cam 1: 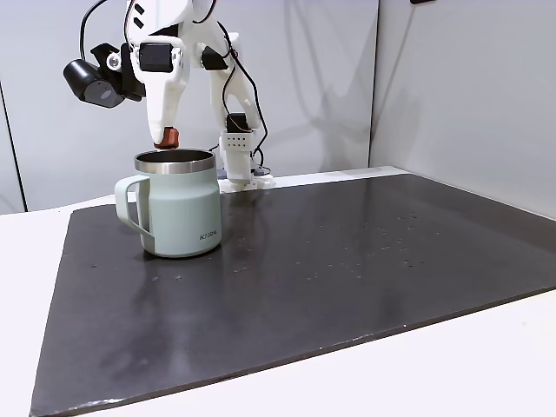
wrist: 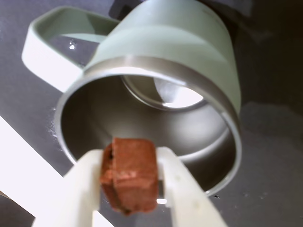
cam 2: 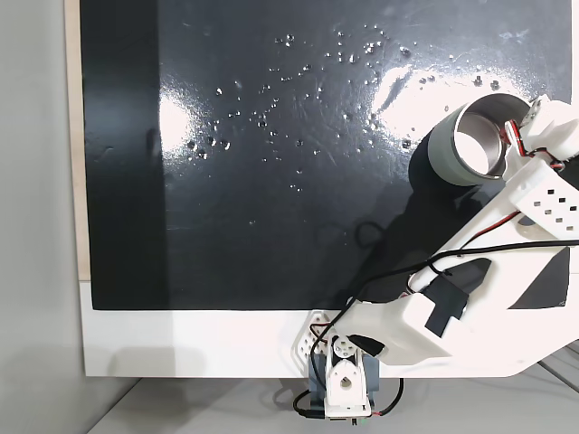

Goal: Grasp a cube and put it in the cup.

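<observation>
Gripper (wrist: 130, 177) fingers are closed on the cube (wrist: 130, 172), pinching its flat sides above the cup (cam 1: 178, 204) rim, near the mat's (cam 1: 347, 278) far-left corner; it looks light and rigid

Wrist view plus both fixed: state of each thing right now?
cube: clamped between the fingers, in the air above the cup's rim
cup: upright on the mat, nothing seen inside
gripper: shut on the cube
mat: flat on the table, speckled with small droplets
</observation>
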Motion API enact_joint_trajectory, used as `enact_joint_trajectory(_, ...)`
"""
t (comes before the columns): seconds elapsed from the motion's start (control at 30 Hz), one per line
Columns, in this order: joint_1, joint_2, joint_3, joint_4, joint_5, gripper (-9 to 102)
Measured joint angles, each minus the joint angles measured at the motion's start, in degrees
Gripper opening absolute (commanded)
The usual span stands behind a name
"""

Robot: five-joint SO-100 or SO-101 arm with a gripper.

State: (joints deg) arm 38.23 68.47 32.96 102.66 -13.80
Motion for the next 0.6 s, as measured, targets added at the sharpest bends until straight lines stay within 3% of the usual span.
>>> enact_joint_trajectory(0.07,0.00,0.00,0.18,0.00,0.00,24)
enact_joint_trajectory(0.6,-0.26,0.00,1.14,0.00,0.00,23)
